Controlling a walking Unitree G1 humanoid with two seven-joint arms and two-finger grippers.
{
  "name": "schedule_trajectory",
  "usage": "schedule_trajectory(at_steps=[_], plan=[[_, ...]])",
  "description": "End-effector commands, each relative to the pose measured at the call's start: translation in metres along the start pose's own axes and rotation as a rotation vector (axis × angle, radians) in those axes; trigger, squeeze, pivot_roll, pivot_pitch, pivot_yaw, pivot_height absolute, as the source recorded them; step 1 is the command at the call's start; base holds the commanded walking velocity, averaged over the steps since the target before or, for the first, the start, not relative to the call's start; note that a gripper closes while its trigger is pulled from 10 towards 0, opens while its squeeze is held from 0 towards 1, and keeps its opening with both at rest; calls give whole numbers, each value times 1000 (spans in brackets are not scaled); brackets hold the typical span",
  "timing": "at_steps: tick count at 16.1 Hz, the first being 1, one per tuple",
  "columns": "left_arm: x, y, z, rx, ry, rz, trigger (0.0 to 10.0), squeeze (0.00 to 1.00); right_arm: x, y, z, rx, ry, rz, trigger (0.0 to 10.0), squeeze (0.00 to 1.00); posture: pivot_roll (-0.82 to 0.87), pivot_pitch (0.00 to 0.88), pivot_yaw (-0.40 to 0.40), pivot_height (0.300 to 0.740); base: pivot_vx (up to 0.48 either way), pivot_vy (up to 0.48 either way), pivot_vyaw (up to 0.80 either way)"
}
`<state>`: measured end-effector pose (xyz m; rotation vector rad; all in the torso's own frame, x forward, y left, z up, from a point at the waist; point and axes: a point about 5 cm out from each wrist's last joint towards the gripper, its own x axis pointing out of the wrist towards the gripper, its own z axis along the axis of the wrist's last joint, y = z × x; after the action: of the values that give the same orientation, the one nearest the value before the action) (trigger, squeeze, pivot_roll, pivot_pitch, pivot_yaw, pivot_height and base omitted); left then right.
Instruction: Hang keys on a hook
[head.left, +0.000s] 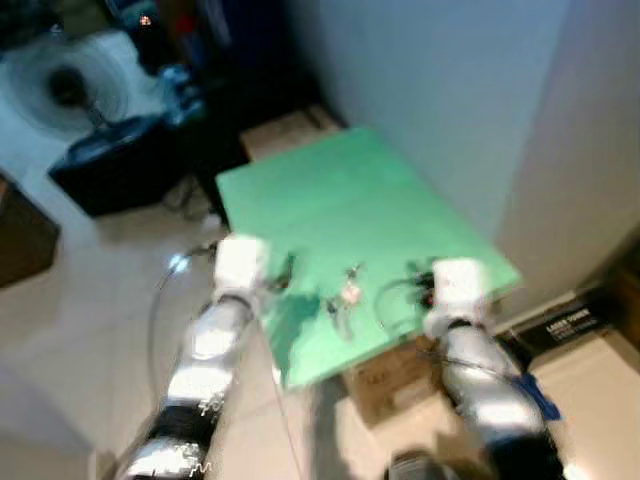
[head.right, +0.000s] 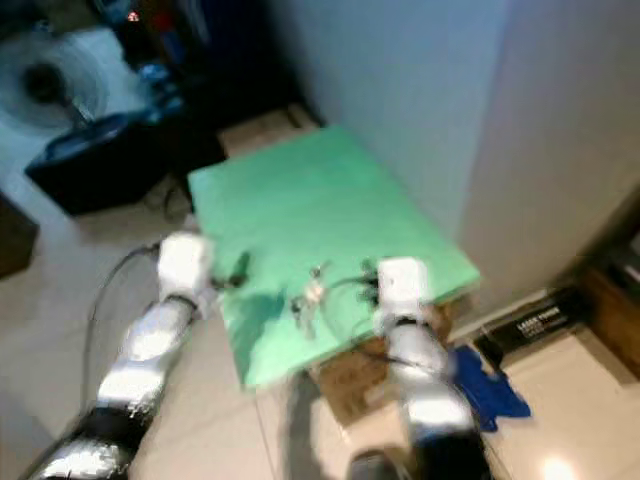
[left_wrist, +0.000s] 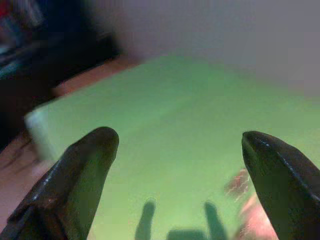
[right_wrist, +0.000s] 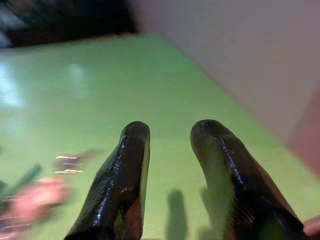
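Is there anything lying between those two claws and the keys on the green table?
Nothing visible. The keys lie on the green table between the left gripper and right gripper, bare surface on both sides. No hook is visible.

Keys (head.left: 347, 295) lie on the table (head.left: 330, 200), near its front edge, between the two grippers: right of the left gripper (left_wrist: 177, 145), left of the right gripper (right_wrist: 170, 132). The left gripper sits over the table's left edge, the right gripper over the near edge. Wall (head.left: 450, 90) runs along the table's right side. Cardboard box (head.left: 385, 378) sits under the front corner. Fan (head.left: 70, 85) stands far back left.
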<state>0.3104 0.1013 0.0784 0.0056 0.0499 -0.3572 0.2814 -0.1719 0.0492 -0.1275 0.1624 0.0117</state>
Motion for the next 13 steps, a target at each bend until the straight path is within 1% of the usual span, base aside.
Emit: schedule_trajectory(at_steps=[1, 2, 4, 5, 6, 7, 8, 9, 10, 11, 12, 13], plan=[[-12, 27, -6, 43, 32, 76, 10000, 0, 4, 27, 11, 29, -39, 68, 10000, 0, -269, 0, 207, 740, 458, 0, 0], [-12, 27, -8, 46, 39, 78, 10000, 0, 5, 27, 10, 29, -34, 71, 10000, 0, -266, 0, 203, 740, 424, 0, 0], [-13, 29, -11, 33, 57, 96, 10000, 0, 6, 27, 8, 22, -24, 72, 10000, 0, -257, 0, 188, 740, 0, 0, 0], [-15, 40, -20, -37, 95, 162, 10000, 0, 8, 23, 8, -4, -16, 78, 10000, 0, -259, 0, 161, 740, 0, 0, 0], [-18, 46, -27, -90, 112, 203, 10000, 0, 9, 20, 10, -22, -18, 87, 10000, 0, -265, 0, 122, 740, 0, 0, 0], [-21, 50, -34, -126, 136, 236, 10000, 0, 11, 17, 13, -41, -21, 98, 10000, 0, -265, 0, 110, 740, 0, 0, 0], [-27, 51, -47, -156, 175, 272, 10000, 0, 12, 7, 17, -94, -23, 122, 10000, 0, -279, 0, 44, 740, 0, 0, 0], [-28, 46, -50, -175, 181, 269, 10000, 0, 12, -1, 18, -125, -21, 131, 10000, 0, -281, 0, 39, 740, 0, 0, 0], [-28, 41, -48, -175, 167, 256, 10000, 0, 13, -7, 19, -121, -17, 118, 10000, 0, -279, 0, 46, 740, 0, 0, 0], [-27, 37, -47, -151, 164, 247, 10000, 0, 14, -9, 19, -112, -17, 101, 10000, 0, -281, 0, 52, 740, 0, 0, 0], [-23, 26, -44, -132, 148, 200, 10000, 0, 14, -9, 17, -75, -13, 71, 10000, 0, -285, 0, 69, 740, 0, 0, 0], [-22, 22, -43, -138, 139, 182, 10000, 0, 14, -7, 16, -65, -11, 68, 10000, 0, -288, 0, 79, 740, 0, 0, 0]])
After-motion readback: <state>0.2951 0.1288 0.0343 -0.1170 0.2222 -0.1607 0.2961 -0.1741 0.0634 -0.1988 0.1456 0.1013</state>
